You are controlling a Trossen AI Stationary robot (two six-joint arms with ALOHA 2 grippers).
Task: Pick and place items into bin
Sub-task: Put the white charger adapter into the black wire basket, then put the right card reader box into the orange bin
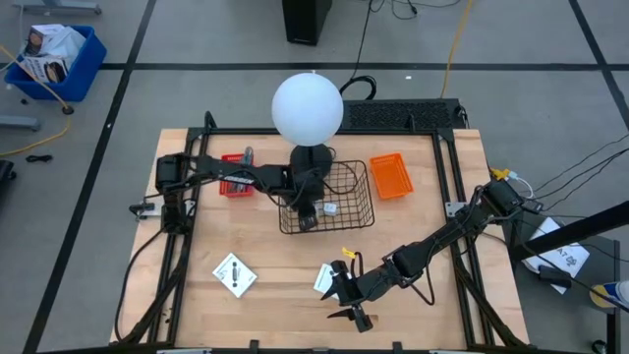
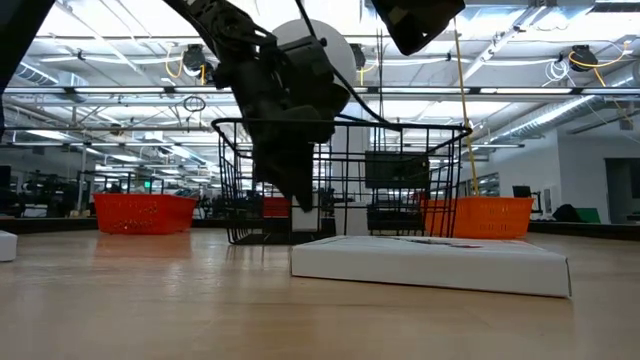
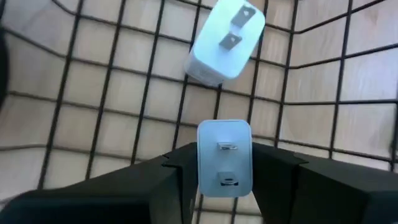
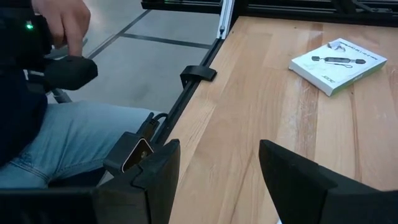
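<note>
The left gripper [image 1: 307,218] is inside the black wire bin [image 1: 356,187] at mid-table, low over its near left part, with its jaws closed on a white plug [image 3: 224,158]. The left wrist view shows the plug pinched between the two dark fingers [image 3: 155,186], its two metal prongs facing the camera. A second white plug [image 3: 224,42] lies loose on the bin floor just beyond the held one, prongs up; from above it shows as a small white block [image 1: 332,208] just right of the gripper.

The right gripper [image 1: 346,292] is over the near middle of the table, jaws wide apart and holding nothing. A white box [image 1: 325,278] lies just beside it on the left, and another white box [image 1: 235,273] with a dark mark lies further left, well apart from the first. In the right wrist view the spread fingers [image 4: 292,171] frame bare wood, with that box [image 4: 337,64] further off.

A white globe lamp [image 1: 308,106] stands at the bin's far left edge. An orange tray [image 1: 391,176] sits just right of the bin, a red tray [image 1: 236,181] to its left under the left arm.

A person [image 4: 56,124] in jeans sits beyond the table edge, one hand [image 4: 67,20] on a dark device
</note>
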